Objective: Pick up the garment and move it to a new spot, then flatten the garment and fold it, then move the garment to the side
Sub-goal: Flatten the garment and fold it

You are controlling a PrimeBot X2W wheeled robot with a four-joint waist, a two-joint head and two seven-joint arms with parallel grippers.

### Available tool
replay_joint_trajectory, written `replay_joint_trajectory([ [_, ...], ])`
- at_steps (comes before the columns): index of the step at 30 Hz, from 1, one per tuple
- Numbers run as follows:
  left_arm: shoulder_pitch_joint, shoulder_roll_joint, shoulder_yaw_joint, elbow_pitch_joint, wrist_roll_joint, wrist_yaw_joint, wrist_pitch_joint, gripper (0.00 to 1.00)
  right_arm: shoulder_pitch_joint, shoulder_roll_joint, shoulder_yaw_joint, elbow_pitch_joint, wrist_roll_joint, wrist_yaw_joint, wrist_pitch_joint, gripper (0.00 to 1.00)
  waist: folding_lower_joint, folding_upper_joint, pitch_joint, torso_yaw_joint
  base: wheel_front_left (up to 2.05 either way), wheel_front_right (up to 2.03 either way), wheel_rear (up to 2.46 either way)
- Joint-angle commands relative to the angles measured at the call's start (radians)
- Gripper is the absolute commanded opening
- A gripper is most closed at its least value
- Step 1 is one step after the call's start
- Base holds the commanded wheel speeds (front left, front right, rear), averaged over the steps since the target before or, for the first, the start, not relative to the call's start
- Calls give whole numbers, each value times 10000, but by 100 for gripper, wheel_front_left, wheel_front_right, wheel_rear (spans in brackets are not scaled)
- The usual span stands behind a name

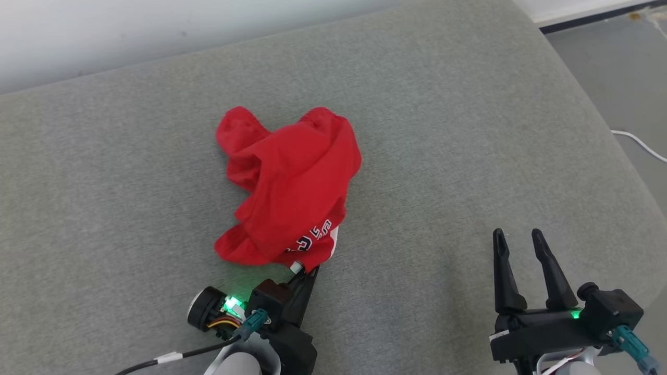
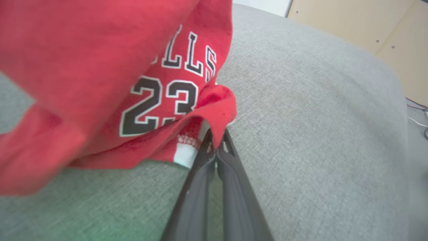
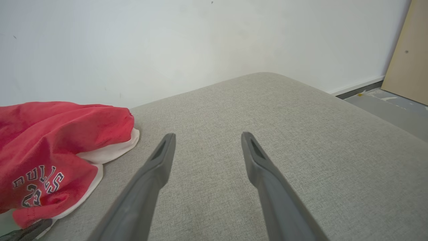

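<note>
Pick-up step: your left gripper [image 1: 306, 271] is clenched on the near hem of the crumpled red garment [image 1: 292, 182], which lies mid-way across the grey cushion [image 1: 469, 130]. Your right gripper [image 1: 518, 240] hangs spread, well apart. Next, you likely need a clean lift.

Head looks down; wrists skim low; all share garment [image 1: 292, 182].

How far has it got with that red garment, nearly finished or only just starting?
Barely started. Nothing looks done: the red garment lies crumpled on the grey cushion. In hand: the left gripper is shut on its near edge, seemingly the pick-up grasp; the right gripper hovers open, clear of the cloth. Left: moving it, flattening, folding, setting it aside.
</note>
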Motion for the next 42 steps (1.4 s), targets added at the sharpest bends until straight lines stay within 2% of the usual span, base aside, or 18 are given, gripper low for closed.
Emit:
replay_joint_trajectory([
  [1,-93,-54,55,-25,-186,63,-111,0,83,-6,-63,-1,-78,31,-5,100,-1,-1,-191,291,0,0,0],
  [8,513,21,104,-1144,-353,170,-259,0,366,-6,-192,53,-195,31,-5,100,-1,-1,-772,1468,0,0,0],
  [15,1553,622,208,-2764,-423,575,126,0,523,-7,-168,130,-227,31,-5,100,-1,-1,-1149,2694,0,0,0],
  [19,2390,1205,554,-3693,-632,900,524,0,577,-6,-177,136,-259,31,-5,100,-1,-1,-1224,3197,0,0,0],
  [22,3036,1623,1015,-4128,-877,1212,662,0,582,-7,-168,165,-271,31,-5,100,-1,-1,-1263,3392,0,0,0],
  [29,3955,2115,1810,-4274,-1460,1598,554,0,622,-7,-125,205,-345,31,-5,100,-1,-1,-1331,3488,0,0,0],
  [36,4347,2159,2066,-3830,-1793,1657,343,0,669,-7,-153,296,-399,31,-5,100,-1,-1,-1499,3408,0,0,0],
  [37,4339,2123,2031,-3828,-1775,1658,297,29,681,-7,-162,308,-401,31,-5,100,-1,-1,-1521,3410,0,0,0],
  [38,4299,2097,2027,-3846,-1758,1664,242,97,690,-7,-182,314,-399,31,-5,100,-1,-1,-1546,3418,0,0,0],
  [39,4248,2068,2061,-3889,-1771,1676,156,100,710,-7,-198,319,-390,31,-5,100,-1,-1,-1575,3431,0,0,0],
  [42,4136,1966,2142,-4211,-1725,1731,-65,100,803,-6,-250,314,-365,31,-5,100,-1,-1,-1671,3515,0,0,0],
])
